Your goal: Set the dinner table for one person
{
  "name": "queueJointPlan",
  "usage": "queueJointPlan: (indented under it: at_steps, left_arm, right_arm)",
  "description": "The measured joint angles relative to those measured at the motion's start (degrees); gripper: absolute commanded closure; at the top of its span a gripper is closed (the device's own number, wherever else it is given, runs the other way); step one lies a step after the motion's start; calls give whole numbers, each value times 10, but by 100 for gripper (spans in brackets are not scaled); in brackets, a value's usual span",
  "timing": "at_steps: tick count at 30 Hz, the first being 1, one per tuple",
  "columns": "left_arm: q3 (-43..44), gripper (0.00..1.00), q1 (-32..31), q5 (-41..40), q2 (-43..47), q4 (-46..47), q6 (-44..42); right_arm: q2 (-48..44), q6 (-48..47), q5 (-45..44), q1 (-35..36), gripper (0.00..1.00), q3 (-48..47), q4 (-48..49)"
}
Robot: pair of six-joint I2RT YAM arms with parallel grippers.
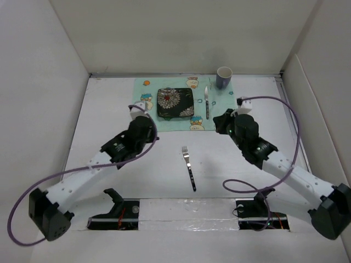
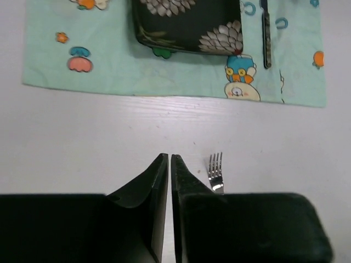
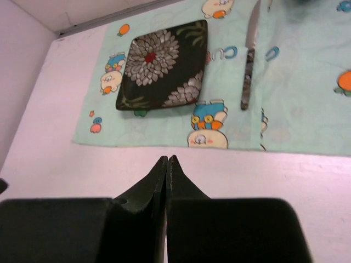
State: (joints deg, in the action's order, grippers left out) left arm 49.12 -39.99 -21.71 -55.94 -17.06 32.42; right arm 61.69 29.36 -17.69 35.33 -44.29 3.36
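Your L gripper (image 2: 169,158) has its fingers pressed together w/ nothing between them. The fork (image 2: 216,171) lies just to its right on the dinner table (image 1: 159,175), tines pointing away from the hand and handle hidden behind the gripper body. The fingertips are well above the surface. Ahead of that hand is the mint cloth (image 2: 126,71).

Your R gripper (image 3: 166,159) is also closed and empty, just short of the cloth's near edge. The dark flowered plate (image 3: 162,66) sits ahead of it and slightly left, the knife (image 3: 248,71) ahead-right beside the plate. The cup (image 1: 224,76) stands at the cloth's far right corner.
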Motion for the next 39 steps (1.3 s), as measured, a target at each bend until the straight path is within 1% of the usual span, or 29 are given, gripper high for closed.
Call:
queueJointPlan:
  at_steps: [1, 2, 3, 4, 6, 8, 9, 13, 16, 20, 27, 29, 33, 37, 39]
  left_arm:
    - [9, 84, -36, -17, -28, -2, 16]
    - [23, 79, -77, -36, -61, -4, 31]
    - [42, 76, -123, -59, -101, -13, 53]
    - [67, 72, -163, -77, -144, -24, 79]
    - [119, 71, -223, -101, -234, -41, 134]
    - [150, 64, -255, -113, -304, -55, 186]
    - [158, 63, -265, -117, -333, -61, 210]
    - [162, 58, -293, -109, -409, -87, 295]
    - [158, 54, -301, -92, -419, -89, 335]
    - [153, 54, -309, -84, -419, -90, 382]
    - [152, 56, -339, -73, -442, -135, 451]
    - [151, 59, -344, -70, -448, -146, 463]
    - [150, 61, -346, -70, -460, -160, 475]
    - [154, 68, -346, -83, -477, -168, 476]
    - [159, 68, -346, -91, -483, -173, 475]
  right_arm:
    - [-29, 7, 2, 0, 92, 27, 0]
    - [-56, 13, 3, 1, 87, 49, -7]
    - [-80, 18, 3, 0, 73, 63, -17]
    - [-103, 21, 4, 0, 67, 71, -30]
    - [-142, 25, 5, -2, 56, 73, -51]
    - [-179, 25, 9, -10, 53, 73, -64]
    - [-198, 26, 13, -18, 52, 73, -70]
    - [-261, 31, 42, -68, 52, 73, -82]
    - [-303, 37, 73, -107, 52, 77, -87]
    - [-312, 37, 79, -102, 52, 78, -91]
    - [-313, 37, 92, -90, 52, 87, -94]
    - [-313, 37, 97, -90, 52, 88, -94]
    - [-313, 37, 106, -87, 52, 89, -93]
    - [-313, 37, 112, -85, 53, 94, -92]
    - [-313, 38, 116, -84, 53, 96, -92]
